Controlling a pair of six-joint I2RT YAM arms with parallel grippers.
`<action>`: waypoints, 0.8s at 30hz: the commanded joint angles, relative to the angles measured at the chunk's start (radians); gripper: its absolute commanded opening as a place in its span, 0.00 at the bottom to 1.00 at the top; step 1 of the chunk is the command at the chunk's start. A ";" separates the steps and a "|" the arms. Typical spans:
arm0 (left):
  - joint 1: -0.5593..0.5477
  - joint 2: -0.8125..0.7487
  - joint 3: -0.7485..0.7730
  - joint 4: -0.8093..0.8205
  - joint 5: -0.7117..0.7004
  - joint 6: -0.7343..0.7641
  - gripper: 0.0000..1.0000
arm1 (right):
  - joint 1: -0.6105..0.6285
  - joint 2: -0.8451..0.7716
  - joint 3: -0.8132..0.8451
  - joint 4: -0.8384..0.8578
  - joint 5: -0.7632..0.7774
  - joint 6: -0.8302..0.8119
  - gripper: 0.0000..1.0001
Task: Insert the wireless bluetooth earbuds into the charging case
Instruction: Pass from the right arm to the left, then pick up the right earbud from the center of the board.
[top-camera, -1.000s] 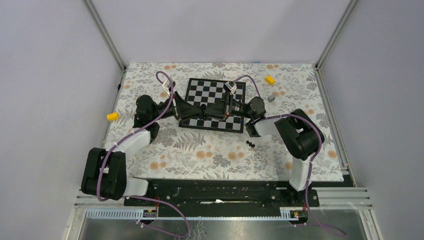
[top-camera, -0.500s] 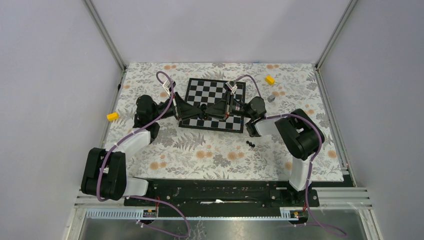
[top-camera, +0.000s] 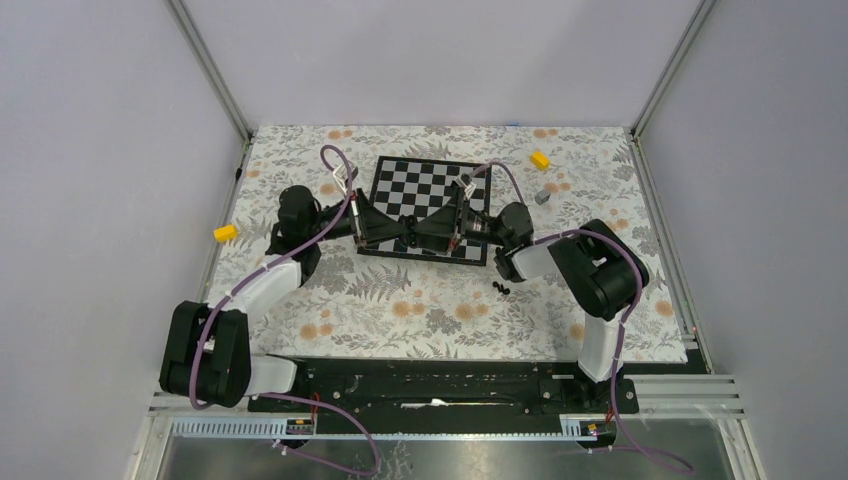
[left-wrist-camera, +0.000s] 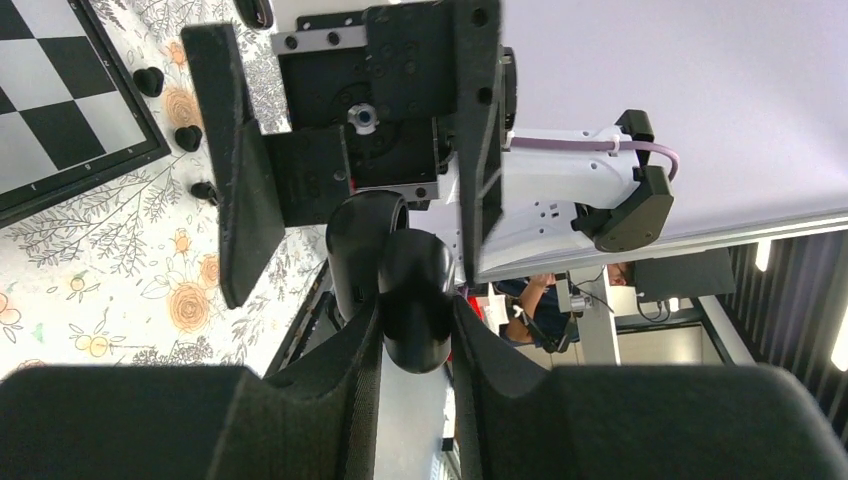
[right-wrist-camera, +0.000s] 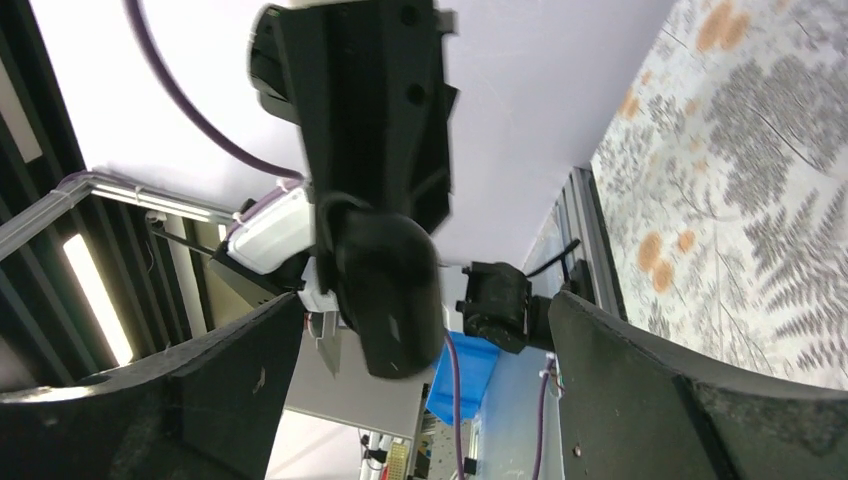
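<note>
Black charging case (left-wrist-camera: 414, 305) sits pinched between left fingers (left-wrist-camera: 320, 405)

Robotics lab: aluminium-framed enclosure (top-camera: 208, 68), plain grey walls (top-camera: 440, 55)

The charging case (left-wrist-camera: 415, 300) is glossy, smooth black plastic; the left gripper (left-wrist-camera: 415, 335) looks matt and grainy. The earbuds (top-camera: 501, 288) shine on the matt floral cloth (top-camera: 400, 305)

Tabletop (top-camera: 400, 312) cloth: white with grey ferns and orange blossoms; the flat square chessboard (top-camera: 425, 185) is black-and-white chequered; small plastic block (top-camera: 540, 159) yellow, little cube (top-camera: 542, 197) grey; tiny glossy earbuds (left-wrist-camera: 188, 137) and pebble-shaped charging case (left-wrist-camera: 415, 300) black
</note>
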 joint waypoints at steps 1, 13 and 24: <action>0.016 -0.052 0.072 -0.117 0.002 0.115 0.03 | -0.028 -0.016 -0.072 0.127 0.017 -0.023 1.00; 0.046 -0.075 0.171 -0.583 -0.035 0.446 0.06 | -0.070 -0.283 -0.163 -0.664 0.017 -0.557 1.00; -0.029 -0.074 0.119 -0.607 -0.080 0.485 0.04 | -0.073 -0.584 0.012 -1.789 1.021 -1.024 1.00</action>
